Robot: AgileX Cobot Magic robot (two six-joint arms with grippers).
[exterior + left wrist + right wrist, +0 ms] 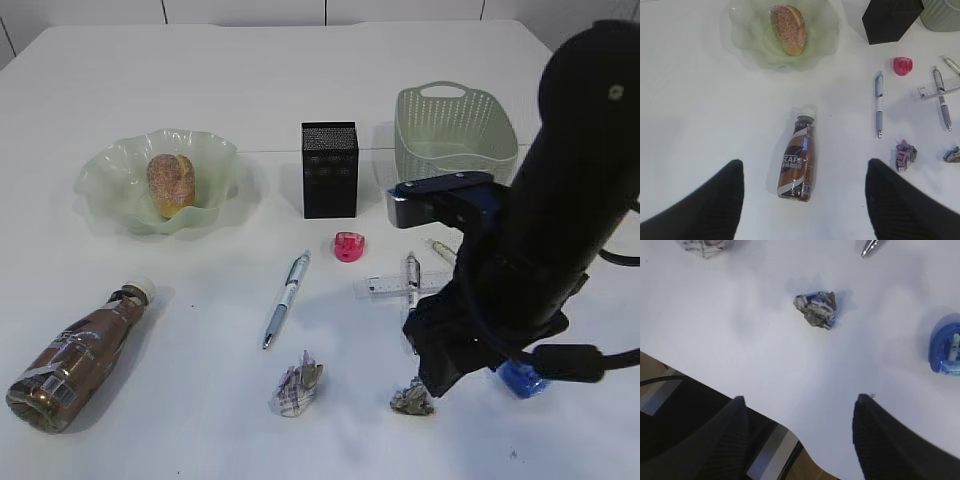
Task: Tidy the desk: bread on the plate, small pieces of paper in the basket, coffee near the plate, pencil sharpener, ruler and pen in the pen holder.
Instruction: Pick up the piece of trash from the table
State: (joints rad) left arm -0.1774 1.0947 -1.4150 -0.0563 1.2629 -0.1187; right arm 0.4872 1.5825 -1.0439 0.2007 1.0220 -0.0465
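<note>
The bread (pixel 170 183) lies in the green glass plate (pixel 100 185). The coffee bottle (pixel 75 357) lies on its side at the front left. My left gripper (pixel 805 161) is open, above the bottle (pixel 800 162); it is out of the exterior view. A pen (pixel 287 297), a pink sharpener (pixel 349 246), a ruler (pixel 385 286) with a second pen (pixel 410 275) on it, and a blue sharpener (pixel 522 380) lie on the table. Two paper balls (pixel 297 388) (pixel 412 399) lie at the front. My right gripper (pixel 801 397) is open and empty, just short of a paper ball (pixel 816 309).
The black pen holder (pixel 329 170) stands at the centre back, the green basket (pixel 455 130) to its right. The right arm hides part of the table's right side. The table's front edge (pixel 790 427) lies under the right gripper.
</note>
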